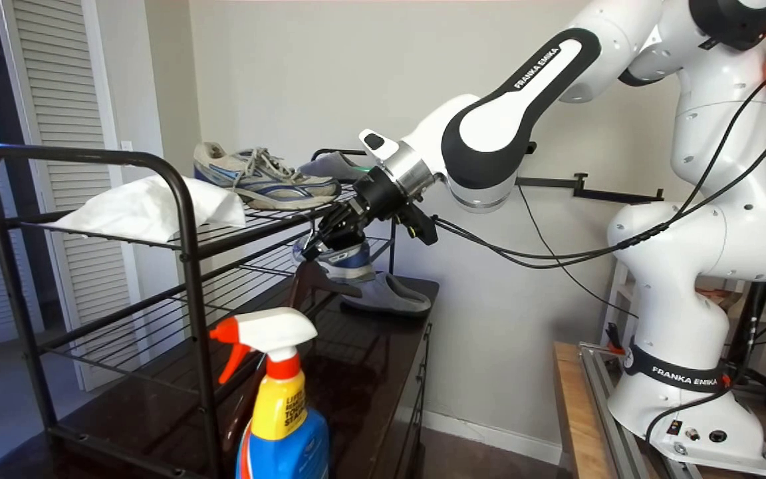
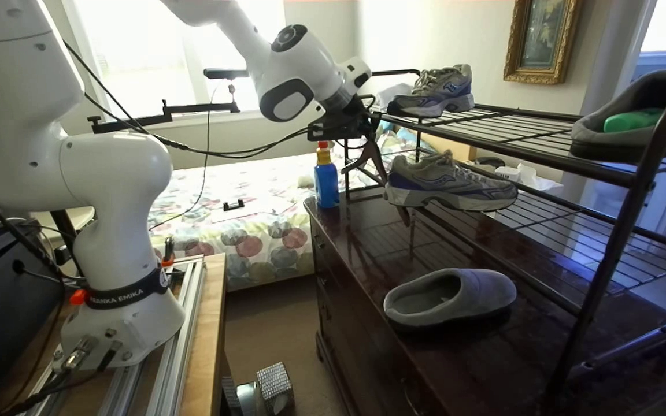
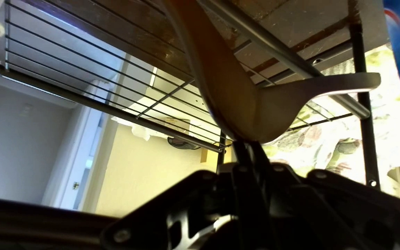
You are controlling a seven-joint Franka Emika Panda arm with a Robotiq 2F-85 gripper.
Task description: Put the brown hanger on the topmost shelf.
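Note:
The brown hanger (image 1: 308, 280) hangs down from my gripper (image 1: 315, 247), tilted, with one arm running down behind the spray bottle. It also shows in an exterior view (image 2: 372, 155), partly behind a shoe, and in the wrist view (image 3: 234, 93). The gripper's fingers (image 3: 249, 143) are almost together at the hanger's top middle; the exact grip on its hook is hidden. The gripper (image 2: 374, 124) is at the rack's long side, just below the level of the topmost shelf (image 1: 260, 237). That shelf's wire grid (image 2: 518, 128) shows in both exterior views.
On the topmost shelf are a white bag (image 1: 147, 207), a sneaker (image 2: 440, 92) and a grey slipper (image 2: 616, 124). Another sneaker (image 2: 454, 185) sits on the lower tier. A slipper (image 2: 451, 294) and the spray bottle (image 1: 283, 386) stand on the dark dresser (image 2: 362, 237).

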